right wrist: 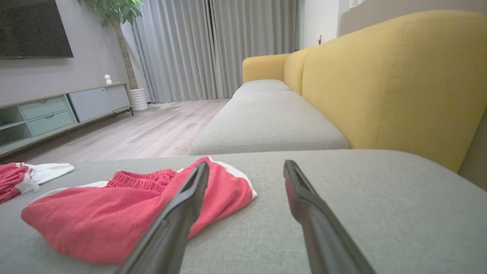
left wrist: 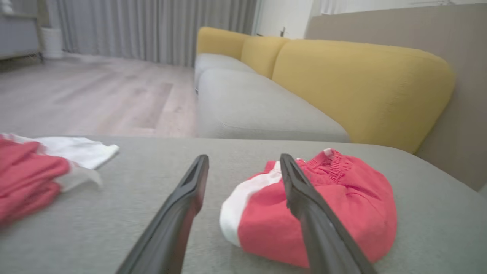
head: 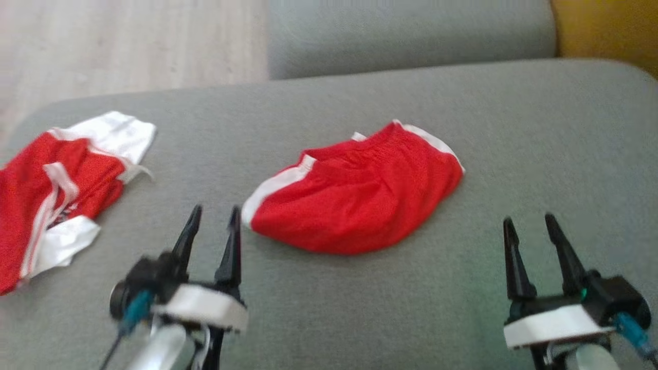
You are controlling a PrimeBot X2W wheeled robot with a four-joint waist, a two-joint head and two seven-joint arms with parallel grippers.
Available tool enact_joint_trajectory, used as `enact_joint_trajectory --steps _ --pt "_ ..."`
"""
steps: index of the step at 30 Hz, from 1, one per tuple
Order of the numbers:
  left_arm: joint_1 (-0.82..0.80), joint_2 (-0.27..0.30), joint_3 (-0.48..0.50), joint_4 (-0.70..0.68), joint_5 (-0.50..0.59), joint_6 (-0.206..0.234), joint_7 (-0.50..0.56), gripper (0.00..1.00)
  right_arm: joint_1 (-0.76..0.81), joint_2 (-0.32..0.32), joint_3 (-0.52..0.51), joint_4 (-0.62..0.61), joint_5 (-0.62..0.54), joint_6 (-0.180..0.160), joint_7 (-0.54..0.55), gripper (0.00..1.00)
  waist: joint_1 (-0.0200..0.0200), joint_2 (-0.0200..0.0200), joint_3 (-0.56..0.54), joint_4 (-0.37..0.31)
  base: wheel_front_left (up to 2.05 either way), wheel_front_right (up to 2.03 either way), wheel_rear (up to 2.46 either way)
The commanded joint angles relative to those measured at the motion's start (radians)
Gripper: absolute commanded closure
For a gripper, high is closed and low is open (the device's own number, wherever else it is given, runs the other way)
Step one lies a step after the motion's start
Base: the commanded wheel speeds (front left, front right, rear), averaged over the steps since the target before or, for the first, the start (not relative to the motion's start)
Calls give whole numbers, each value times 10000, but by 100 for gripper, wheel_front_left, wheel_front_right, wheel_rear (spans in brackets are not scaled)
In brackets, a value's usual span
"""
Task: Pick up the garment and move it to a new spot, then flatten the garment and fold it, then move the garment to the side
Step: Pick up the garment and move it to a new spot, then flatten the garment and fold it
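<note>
Folded red shorts (head: 354, 200) mid grey cushion (head: 462, 288), left gripper (head: 214, 226) just beside their white-striped edge, fingers spread, empty, right gripper (head: 532, 228) likewise spread and empty, well apart, second red-white garment (head: 51, 195) cut off at left edge, blurred

Soft even daylight, head view blurred, wrist views wide-angle

Grey sofa seat (head: 360, 313) fills the foreground; in the right wrist view, yellow backrest (right wrist: 380, 76) at three o'clock; pale wood floor (right wrist: 152, 129) at nine; grey curtains (right wrist: 213, 45) at twelve; dark television (right wrist: 34, 28), low cabinet (right wrist: 76, 106) and potted tree (right wrist: 112, 9) at ten; soft, even light.
</note>
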Motion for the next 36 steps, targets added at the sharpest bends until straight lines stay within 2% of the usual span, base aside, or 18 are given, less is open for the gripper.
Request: enact_joint_trajectory --steps 1,2,6,10,13,18,25,36 --pt "1056 -297 1580 -1093 1323 545 -119 0 -4 -28 147 14 254 -7 -13 0 1 0 -775 855 0 0 0" --pt "1056 -297 1580 -1093 1323 545 -119 0 -4 -28 147 14 254 -7 -13 0 1 0 -775 855 0 0 0" --pt "2530 -1121 3066 -2170 2613 749 -120 0 220 -28 141 391 521 -7 -13 0 1 0 -1123 1226 0 0 0" --pt "3689 -1834 3973 -2612 3353 242 -121 0 413 -28 161 556 543 -7 -13 0 1 0 -1336 1410 0 0 0" --pt "4140 -2098 4362 -2683 3961 -208 -121 0 510 -28 171 627 569 -7 -13 0 1 0 -1437 1458 0 0 0" --pt "4363 -2369 4765 -2621 4770 -752 -121 0 557 -28 197 723 584 -7 -13 0 1 0 -1538 1458 0 0 0" --pt "4387 -2626 5132 -2472 5254 -1287 -121 0 575 -28 253 823 649 -7 -13 0 1 0 -1605 1383 0 0 0" --pt "4324 -2771 5406 -2209 5549 -1598 -122 0 503 -28 289 802 769 -7 -13 0 1 0 -1541 1180 0 0 0"
